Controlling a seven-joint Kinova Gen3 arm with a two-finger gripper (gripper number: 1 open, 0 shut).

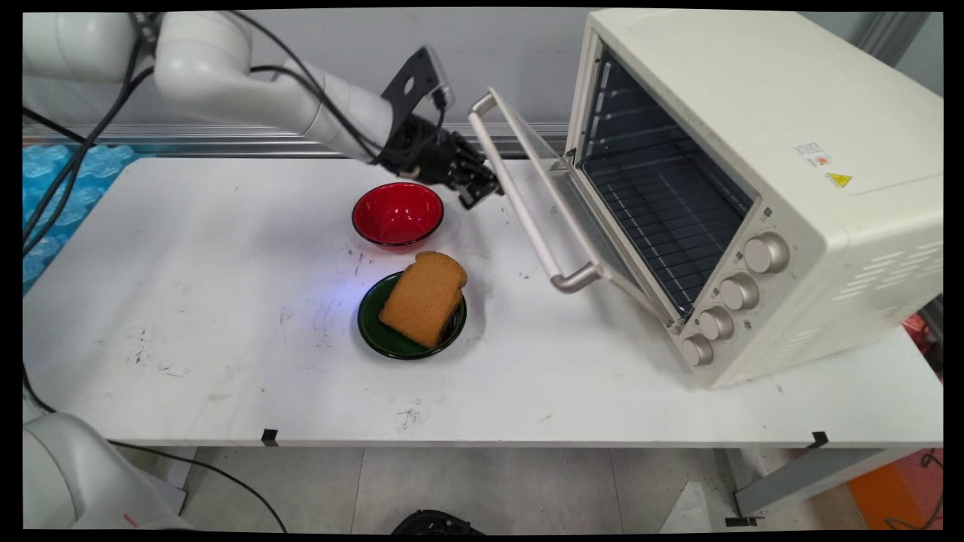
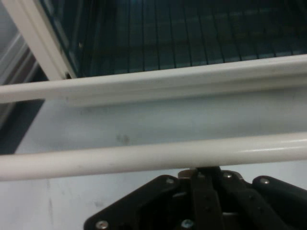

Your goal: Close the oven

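Observation:
My black gripper (image 1: 482,193) is at the upper part of the cream handle bar (image 1: 527,207) of the toaster oven's door, on the bar's left side, touching it or just short of it. The glass door (image 1: 576,226) stands partly open, tilted out from the oven (image 1: 791,150). In the hand view the handle bar (image 2: 144,158) runs across right above my gripper (image 2: 206,173), whose fingers look pressed together with nothing held; their tips are hidden by the bar. Beyond the handle bar I see the door's frame (image 2: 168,84) and the wire rack (image 2: 192,38).
A red bowl (image 1: 398,213) sits just below and left of the gripper. In front of it a slice of brown bread (image 1: 424,297) lies on a dark green plate (image 1: 370,331). The oven fills the table's right side, with its knobs (image 1: 764,252) on the near face.

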